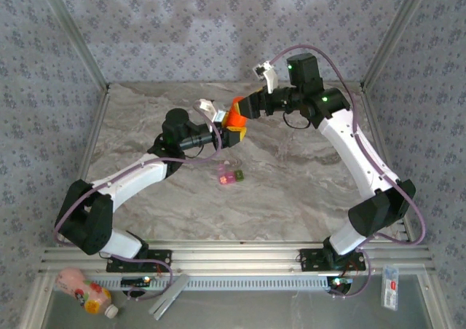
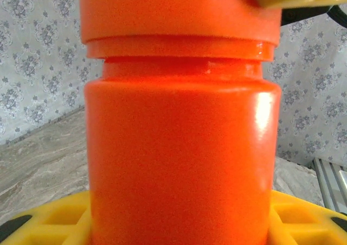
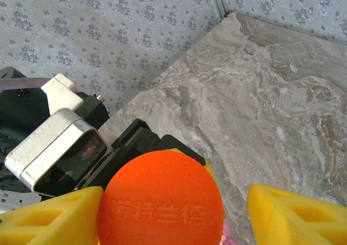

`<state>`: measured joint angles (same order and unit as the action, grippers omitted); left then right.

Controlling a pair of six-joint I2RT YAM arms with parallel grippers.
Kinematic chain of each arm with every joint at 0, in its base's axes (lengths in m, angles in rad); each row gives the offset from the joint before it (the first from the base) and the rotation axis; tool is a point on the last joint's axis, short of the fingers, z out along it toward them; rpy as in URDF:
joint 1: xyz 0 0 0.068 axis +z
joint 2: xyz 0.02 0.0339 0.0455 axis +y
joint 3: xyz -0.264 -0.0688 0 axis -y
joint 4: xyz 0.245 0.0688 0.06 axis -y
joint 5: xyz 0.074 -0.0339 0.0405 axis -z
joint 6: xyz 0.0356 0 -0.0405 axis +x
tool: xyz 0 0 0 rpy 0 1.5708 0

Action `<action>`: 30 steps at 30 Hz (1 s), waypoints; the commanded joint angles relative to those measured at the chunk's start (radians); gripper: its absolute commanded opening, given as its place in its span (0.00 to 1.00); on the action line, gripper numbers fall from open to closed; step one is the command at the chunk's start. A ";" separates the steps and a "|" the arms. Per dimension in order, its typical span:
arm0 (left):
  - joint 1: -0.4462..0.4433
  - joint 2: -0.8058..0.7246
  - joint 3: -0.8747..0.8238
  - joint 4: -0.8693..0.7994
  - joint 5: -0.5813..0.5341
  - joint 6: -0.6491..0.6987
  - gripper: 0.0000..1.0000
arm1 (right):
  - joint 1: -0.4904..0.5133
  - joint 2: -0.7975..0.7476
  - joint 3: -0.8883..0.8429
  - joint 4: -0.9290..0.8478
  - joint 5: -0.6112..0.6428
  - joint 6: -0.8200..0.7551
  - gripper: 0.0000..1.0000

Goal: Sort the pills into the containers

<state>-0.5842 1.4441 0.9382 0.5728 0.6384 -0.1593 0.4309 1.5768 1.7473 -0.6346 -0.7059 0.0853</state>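
Top view: left gripper [image 1: 231, 129] and right gripper [image 1: 242, 109] meet on orange bottle [image 1: 233, 117]; pill case [image 1: 228, 175] lies on table [image 1: 306, 169] at 6 o'clock of it. Left wrist: yellow fingers [image 2: 70, 206] clamp bottle body. Right wrist: jaws spread about cap [image 3: 160, 201], 9 o'clock finger touching, 3 o'clock finger apart.

Pink drink bottle [image 1: 86, 294], white packet [image 1: 391, 287]

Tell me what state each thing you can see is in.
Small orange plastic bottle: held in the air, cap on.
Left tool: shut on the bottle's body.
Right tool: open, straddling the cap.
Pink-and-green translucent pill case: on the table, lids unclear.
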 commanded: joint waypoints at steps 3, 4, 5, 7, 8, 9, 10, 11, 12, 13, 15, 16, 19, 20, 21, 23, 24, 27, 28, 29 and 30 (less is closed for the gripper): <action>0.006 -0.003 0.035 0.031 0.007 -0.006 0.00 | 0.006 0.005 0.031 -0.027 -0.014 -0.013 0.59; 0.006 -0.003 0.033 0.033 0.001 -0.006 0.00 | 0.006 0.005 0.030 -0.026 -0.016 -0.012 0.54; 0.006 -0.004 0.031 0.040 -0.003 -0.008 0.00 | 0.005 0.005 0.028 -0.026 -0.017 -0.010 0.50; 0.006 -0.005 0.027 0.051 -0.014 -0.013 0.00 | 0.008 0.002 0.022 -0.020 -0.015 -0.007 0.45; 0.005 -0.007 0.024 0.060 -0.026 -0.018 0.00 | 0.010 -0.001 0.012 -0.012 -0.011 -0.003 0.44; 0.006 -0.008 0.021 0.068 -0.036 -0.022 0.00 | 0.012 -0.006 0.003 -0.001 -0.008 0.004 0.44; 0.005 -0.009 0.014 0.082 -0.048 -0.026 0.00 | 0.014 -0.013 -0.013 0.017 -0.006 0.012 0.43; 0.005 -0.010 0.009 0.095 -0.058 -0.028 0.00 | 0.014 -0.022 -0.029 0.028 -0.002 0.021 0.43; 0.005 -0.011 0.007 0.102 -0.062 -0.028 0.00 | 0.015 -0.029 -0.043 0.049 0.001 0.028 0.43; 0.006 -0.011 0.007 0.105 -0.065 -0.029 0.00 | 0.016 -0.037 -0.056 0.066 0.006 0.033 0.41; 0.006 -0.013 0.007 0.108 -0.068 -0.029 0.00 | 0.017 -0.050 -0.080 0.085 0.015 0.042 0.39; 0.006 -0.013 0.005 0.107 -0.070 -0.028 0.00 | 0.017 -0.055 -0.089 0.090 0.019 0.044 0.38; 0.005 -0.014 0.005 0.107 -0.077 -0.027 0.00 | 0.018 -0.059 -0.095 0.088 0.025 0.044 0.36; 0.006 -0.016 0.005 0.109 -0.083 -0.026 0.00 | 0.018 -0.060 -0.094 0.086 0.036 0.046 0.36; 0.005 -0.016 0.004 0.111 -0.087 -0.028 0.00 | 0.020 -0.059 -0.095 0.085 0.044 0.049 0.35; 0.005 -0.018 0.002 0.119 -0.105 -0.032 0.00 | 0.034 -0.060 -0.102 0.091 0.088 0.071 0.34; 0.006 -0.018 0.000 0.126 -0.113 -0.035 0.00 | 0.040 -0.058 -0.111 0.099 0.101 0.086 0.34; 0.005 -0.017 -0.009 0.159 -0.149 -0.046 0.00 | 0.075 -0.060 -0.148 0.133 0.167 0.135 0.33; 0.006 -0.017 -0.011 0.167 -0.160 -0.050 0.00 | 0.087 -0.062 -0.163 0.146 0.197 0.151 0.33; 0.005 -0.020 -0.012 0.174 -0.168 -0.051 0.00 | 0.096 -0.064 -0.179 0.163 0.215 0.169 0.33; 0.005 -0.019 -0.012 0.178 -0.174 -0.052 0.00 | 0.102 -0.067 -0.191 0.177 0.232 0.187 0.33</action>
<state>-0.5831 1.4448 0.9115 0.5888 0.5301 -0.1837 0.4965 1.5211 1.6070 -0.4393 -0.5457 0.1993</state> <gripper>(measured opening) 0.513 0.451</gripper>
